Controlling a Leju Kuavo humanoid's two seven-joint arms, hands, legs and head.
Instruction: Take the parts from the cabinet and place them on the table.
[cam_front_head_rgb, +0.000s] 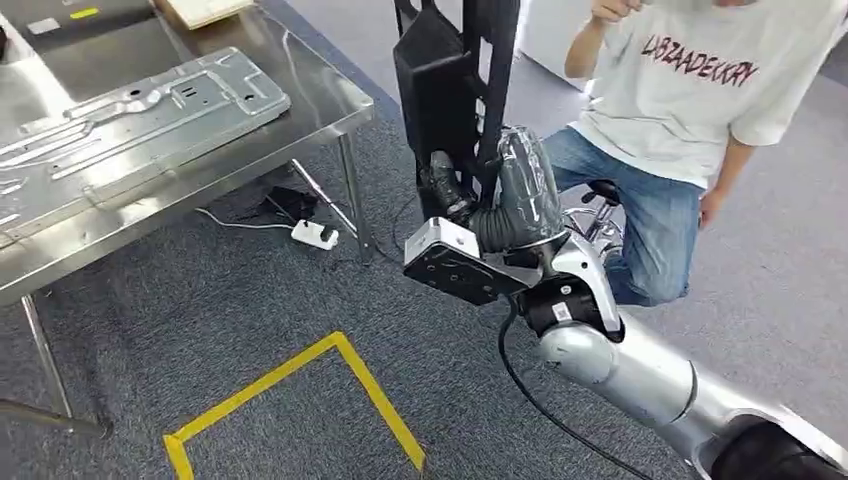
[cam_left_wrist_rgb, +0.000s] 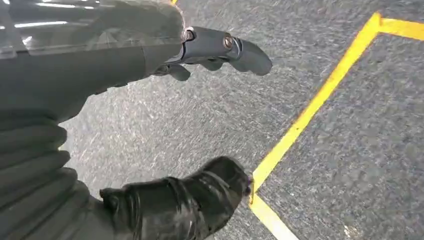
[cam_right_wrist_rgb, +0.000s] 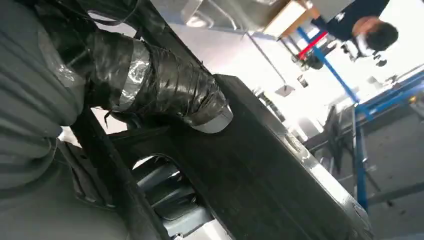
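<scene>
The right hand (cam_front_head_rgb: 470, 195) grips a long black plastic part (cam_front_head_rgb: 445, 85), upright beside the steel worktop (cam_front_head_rgb: 330, 100). The left hand (cam_left_wrist_rgb: 200, 115) hangs with fingers apart over grey carpet (cam_front_head_rgb: 250, 300) marked with yellow tape (cam_front_head_rgb: 300, 370).

A long pressed grey sheet-metal panel (cam_front_head_rgb: 130, 120) lay on the steel tabletop (cam_front_head_rgb: 320, 90) at the left, a white power strip (cam_front_head_rgb: 314, 235) sat on the carpet beneath its near edge, yellow floor tape (cam_front_head_rgb: 300, 385) lay in front, and a seated person (cam_front_head_rgb: 680, 110) was at the right, behind the tall black plastic part (cam_front_head_rgb: 445, 90) held by the right hand (cam_front_head_rgb: 500, 200).
</scene>
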